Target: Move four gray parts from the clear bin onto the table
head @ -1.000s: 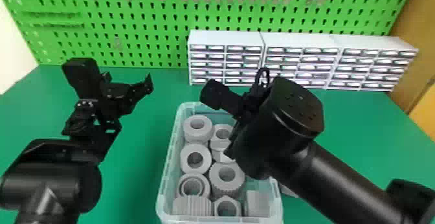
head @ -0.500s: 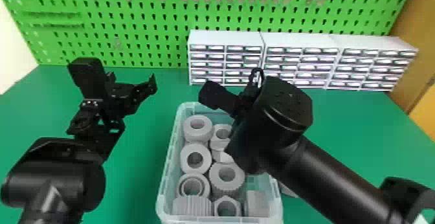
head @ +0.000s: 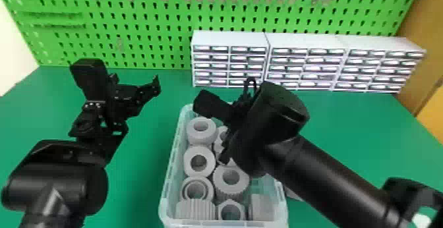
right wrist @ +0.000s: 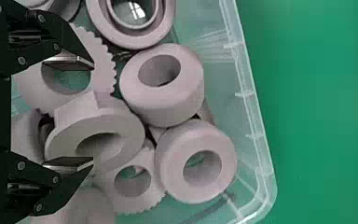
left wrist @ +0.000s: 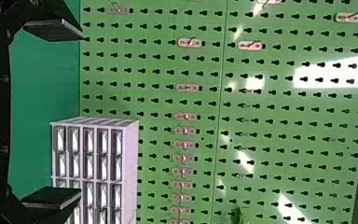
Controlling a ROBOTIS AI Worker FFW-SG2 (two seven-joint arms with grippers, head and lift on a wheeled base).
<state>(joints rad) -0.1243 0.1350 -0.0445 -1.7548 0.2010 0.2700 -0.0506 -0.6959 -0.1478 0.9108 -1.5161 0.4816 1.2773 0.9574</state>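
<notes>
The clear bin [head: 169,178] stands on the green table, holding several gray parts such as a ring [head: 199,162] and a ribbed gear [head: 230,179]. Over the bin's far part is my right gripper [head: 224,148], largely hidden by its own arm. In the right wrist view that right gripper [right wrist: 93,114] is open, its fingers on either side of a flanged gray part [right wrist: 98,135]; contact cannot be told. Left of the bin, my left gripper [head: 155,85] is held above the table; in the left wrist view the left gripper [left wrist: 81,114] is open with nothing between its fingers.
White drawer cabinets [head: 229,42] line the table's back, in front of a green pegboard [head: 158,23]. A gray part [head: 293,194] lies on the table just right of the bin, partly behind the right arm. Green table [head: 141,178] shows between the left arm and bin.
My right arm has shifted a little to the left and down over the bin. My left arm has moved slightly to the right.
</notes>
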